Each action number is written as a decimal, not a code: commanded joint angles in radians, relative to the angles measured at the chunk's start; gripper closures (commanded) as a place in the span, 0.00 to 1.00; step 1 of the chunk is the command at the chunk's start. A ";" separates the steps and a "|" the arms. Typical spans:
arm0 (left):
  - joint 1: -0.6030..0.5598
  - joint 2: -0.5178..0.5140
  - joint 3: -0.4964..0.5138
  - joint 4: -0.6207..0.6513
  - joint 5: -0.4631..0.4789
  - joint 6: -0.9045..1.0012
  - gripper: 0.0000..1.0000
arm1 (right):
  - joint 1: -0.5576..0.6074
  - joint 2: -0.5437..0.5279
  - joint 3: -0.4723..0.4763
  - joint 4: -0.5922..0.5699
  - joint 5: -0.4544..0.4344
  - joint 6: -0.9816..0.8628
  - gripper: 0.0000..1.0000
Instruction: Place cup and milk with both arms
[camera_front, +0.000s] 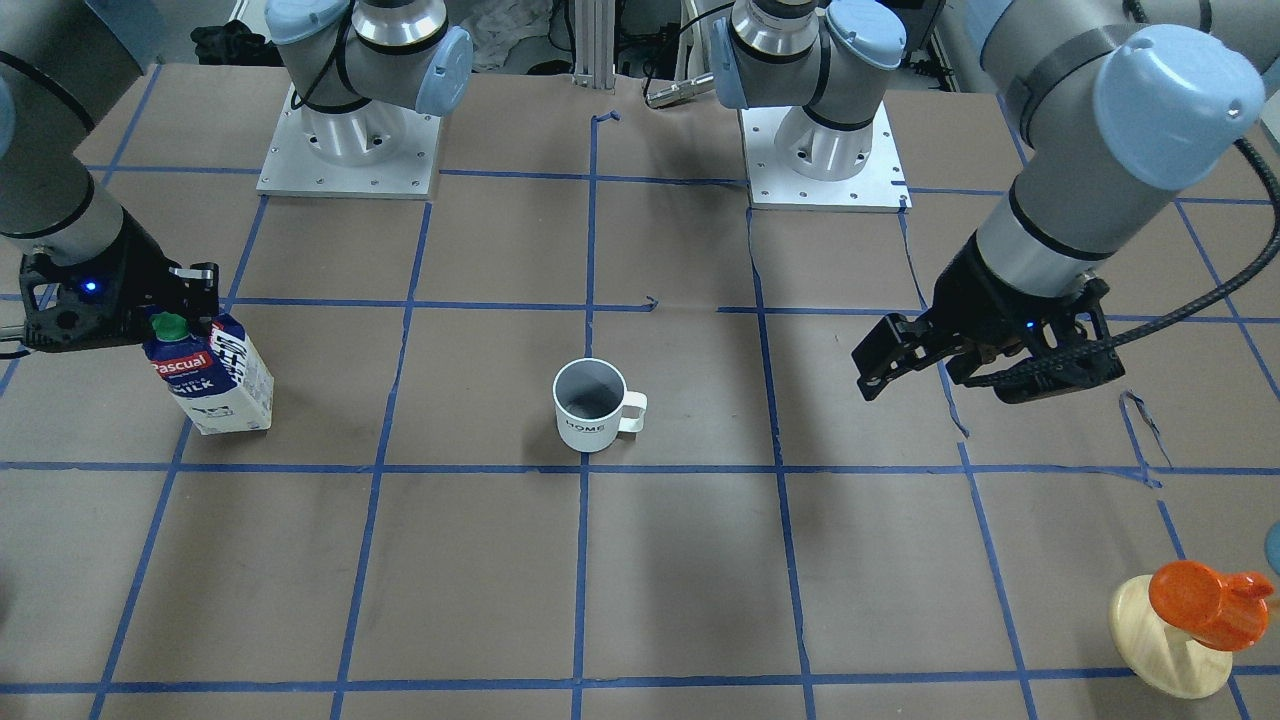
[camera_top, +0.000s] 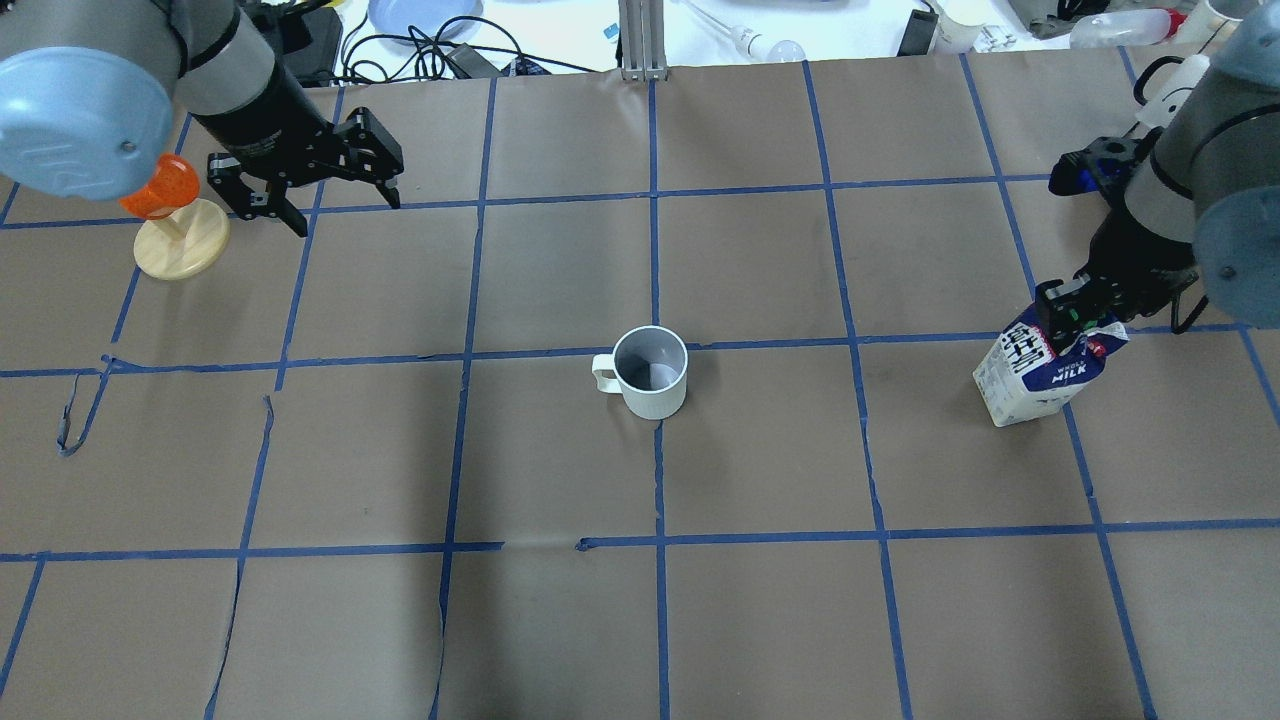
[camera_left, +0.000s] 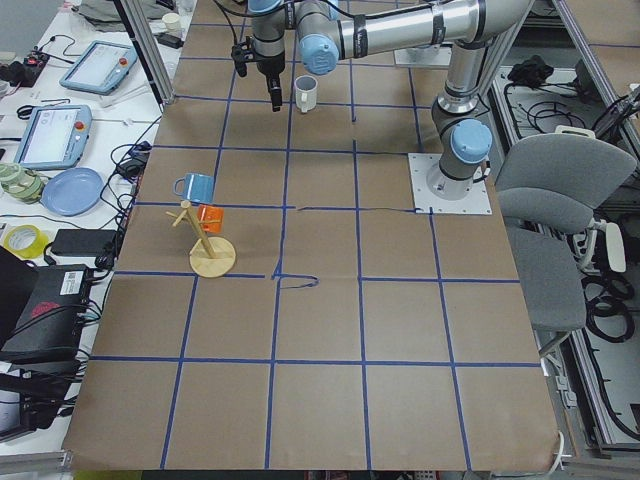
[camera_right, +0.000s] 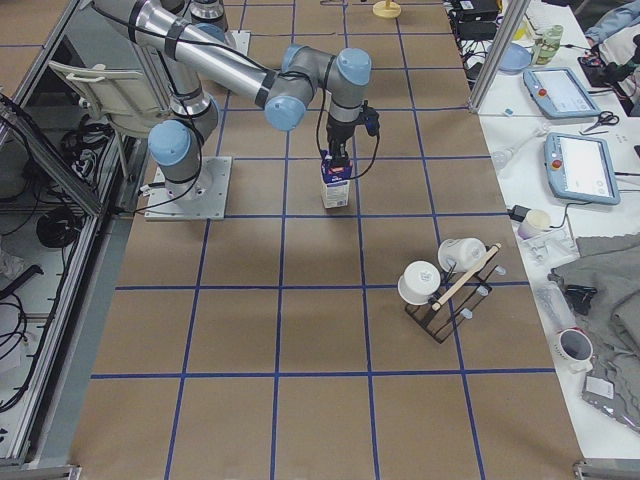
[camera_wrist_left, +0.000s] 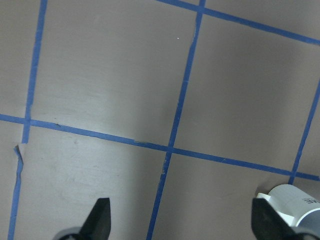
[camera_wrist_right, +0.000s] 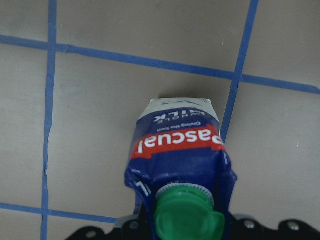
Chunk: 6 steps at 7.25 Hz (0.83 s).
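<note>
My right gripper (camera_front: 190, 318) is pinching the top of the milk (camera_front: 212, 378), far from the cup (camera_front: 590, 405), on the side away from its handle. My left gripper (camera_top: 347, 212) is wide apart with nothing in it, far off on the handle side. I think the cup is placed, but the milk is not let go yet.

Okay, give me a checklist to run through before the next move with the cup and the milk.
1. right gripper shut on the top of the milk: ok.
2. Milk's base lifted off the table: no.
3. left gripper open: ok.
4. cup upright, standing alone, handle toward the left arm's side: ok.
5. Left gripper at the cup: not ok, it hangs far off, beside the wooden stand.
</note>
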<state>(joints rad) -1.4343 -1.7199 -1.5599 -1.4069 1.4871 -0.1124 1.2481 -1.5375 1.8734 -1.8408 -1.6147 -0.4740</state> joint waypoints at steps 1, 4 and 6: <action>0.017 0.026 -0.003 -0.024 0.016 0.078 0.00 | 0.052 0.000 -0.045 0.006 0.053 0.120 0.80; 0.002 0.071 0.006 -0.116 0.098 0.177 0.00 | 0.305 0.000 -0.048 -0.006 0.099 0.454 0.80; -0.003 0.088 0.003 -0.145 0.111 0.168 0.00 | 0.465 0.008 -0.077 -0.006 0.127 0.651 0.80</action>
<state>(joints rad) -1.4345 -1.6437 -1.5581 -1.5296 1.5861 0.0579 1.6092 -1.5343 1.8190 -1.8475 -1.5003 0.0551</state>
